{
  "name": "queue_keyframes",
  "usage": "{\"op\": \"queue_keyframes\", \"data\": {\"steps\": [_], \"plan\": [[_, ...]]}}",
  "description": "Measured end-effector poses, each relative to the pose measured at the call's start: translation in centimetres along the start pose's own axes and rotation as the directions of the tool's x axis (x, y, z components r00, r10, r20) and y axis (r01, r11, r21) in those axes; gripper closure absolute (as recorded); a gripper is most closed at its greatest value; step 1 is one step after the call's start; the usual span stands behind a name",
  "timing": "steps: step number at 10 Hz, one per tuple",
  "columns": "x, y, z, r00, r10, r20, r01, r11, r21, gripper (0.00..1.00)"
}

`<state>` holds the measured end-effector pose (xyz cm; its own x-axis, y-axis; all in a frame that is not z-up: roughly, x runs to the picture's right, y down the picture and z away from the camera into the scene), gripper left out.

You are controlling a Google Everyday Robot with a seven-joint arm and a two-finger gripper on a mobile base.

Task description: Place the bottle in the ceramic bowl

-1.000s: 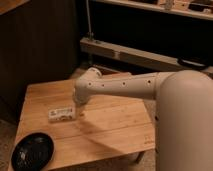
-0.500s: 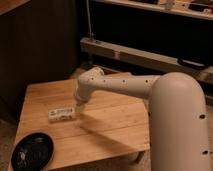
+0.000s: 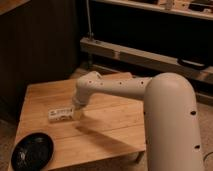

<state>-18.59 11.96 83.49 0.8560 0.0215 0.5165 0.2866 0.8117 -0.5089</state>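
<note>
The step in hand looks like the approach to grasp, and doing it well means settling the hand [image 3: 76,111] squarely over the bottle [image 3: 60,114] before closing. The bottle lies on its side, its long axis running left to right, so the fingers should straddle its short width, one on the far side and one on the near side, gripping about the middle so it does not pivot when lifted. Coming down gently matters: a light bottle can roll or skid across the smooth wooden worktop [image 3: 112,125] if nudged at one end. The hand is released, fingers spread, with nothing gripped as far as can be seen. It hangs low under the end of the white arm [image 3: 117,89], just above the worktop's left half. The bottle lies just to the left of the hand, its right end at or under the tip; whether they touch cannot be told. The ceramic bowl [image 3: 21,161] sits at the near left corner, well apart from both.
</note>
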Motion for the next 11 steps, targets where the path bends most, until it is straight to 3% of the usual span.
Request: {"op": "queue_keyframes", "data": {"steps": [6,11], "plan": [[-0.8,-0.1,2.6,1.0,0.012,-0.009,-0.012,0.999,-0.045,0.37],[-0.9,0.3,3.8,0.999,0.037,-0.017,-0.038,0.996,-0.083,0.87]]}}
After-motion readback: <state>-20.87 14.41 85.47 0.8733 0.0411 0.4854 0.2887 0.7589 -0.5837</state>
